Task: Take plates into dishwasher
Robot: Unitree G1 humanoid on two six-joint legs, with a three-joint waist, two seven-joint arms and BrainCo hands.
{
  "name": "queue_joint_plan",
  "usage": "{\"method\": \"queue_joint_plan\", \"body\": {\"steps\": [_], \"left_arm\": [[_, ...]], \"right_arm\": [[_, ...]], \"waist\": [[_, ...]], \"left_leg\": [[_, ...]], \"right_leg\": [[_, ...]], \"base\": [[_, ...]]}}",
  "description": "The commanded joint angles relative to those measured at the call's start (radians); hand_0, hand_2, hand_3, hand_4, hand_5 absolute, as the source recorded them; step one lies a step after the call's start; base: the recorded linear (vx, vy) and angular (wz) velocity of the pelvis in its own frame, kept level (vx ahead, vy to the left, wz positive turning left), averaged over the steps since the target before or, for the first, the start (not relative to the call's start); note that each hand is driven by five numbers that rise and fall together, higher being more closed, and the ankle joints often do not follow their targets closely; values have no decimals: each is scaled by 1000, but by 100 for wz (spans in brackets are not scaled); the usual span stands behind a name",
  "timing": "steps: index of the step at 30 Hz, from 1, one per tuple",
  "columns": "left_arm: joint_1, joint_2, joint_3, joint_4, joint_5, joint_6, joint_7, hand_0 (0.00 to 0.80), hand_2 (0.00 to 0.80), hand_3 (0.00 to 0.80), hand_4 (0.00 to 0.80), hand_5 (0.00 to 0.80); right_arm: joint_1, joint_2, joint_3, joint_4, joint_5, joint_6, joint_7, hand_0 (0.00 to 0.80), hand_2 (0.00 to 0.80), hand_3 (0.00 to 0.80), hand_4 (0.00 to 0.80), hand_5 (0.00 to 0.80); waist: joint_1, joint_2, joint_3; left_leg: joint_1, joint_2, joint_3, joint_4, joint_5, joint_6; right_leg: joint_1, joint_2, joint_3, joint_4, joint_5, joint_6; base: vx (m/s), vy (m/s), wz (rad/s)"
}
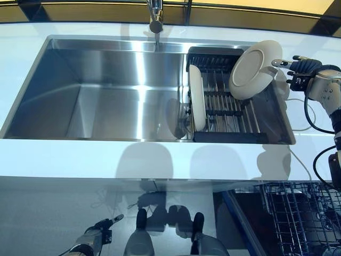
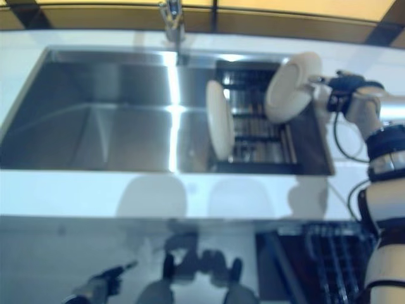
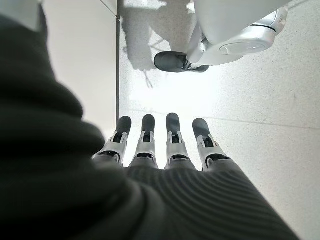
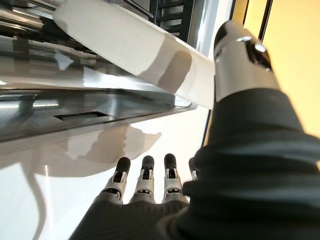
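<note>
A: Where are the plates?

B: Two show. One plate stands on edge at the left end of the dark drying rack set in the right part of the steel sink. The other plate leans in the rack's far right corner.

A: What has hold of it?

B: Nothing yet; the right hand is open at the plate's right rim. In the right wrist view the thumb lies against the plate's edge while the fingers stay straight beneath, so it is not yet a pinch at the rim.

A: And the left hand?

B: It hangs low in front of the white tabletop, fingers straight, holding nothing. The dishwasher rack shows at lower right.
</note>
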Motion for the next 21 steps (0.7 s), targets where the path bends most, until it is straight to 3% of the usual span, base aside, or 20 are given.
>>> {"method": "queue_joint_plan", "body": {"steps": [1, 21], "left_arm": [[-41, 15, -65, 31, -27, 0, -7, 0, 0, 0, 0, 0], [-47, 14, -64, 34, -33, 17, -6, 0, 0, 0, 0, 0]], "right_arm": [[-138, -29, 67, -24, -9, -55, -19, 0, 0, 0, 0, 0], [-150, -1, 75, -43, -3, -59, -30, 0, 0, 0, 0, 0]], "waist": [[4, -26, 7], [6, -30, 0]], "left_leg": [[-8, -5, -1, -4, -2, 20], [0, -5, 2, -4, -4, 21]], "right_leg": [[15, -43, 0, -1, 8, 39], [24, -43, -4, -1, 6, 39]], "base": [[0, 0, 0], [0, 0, 0]]}}
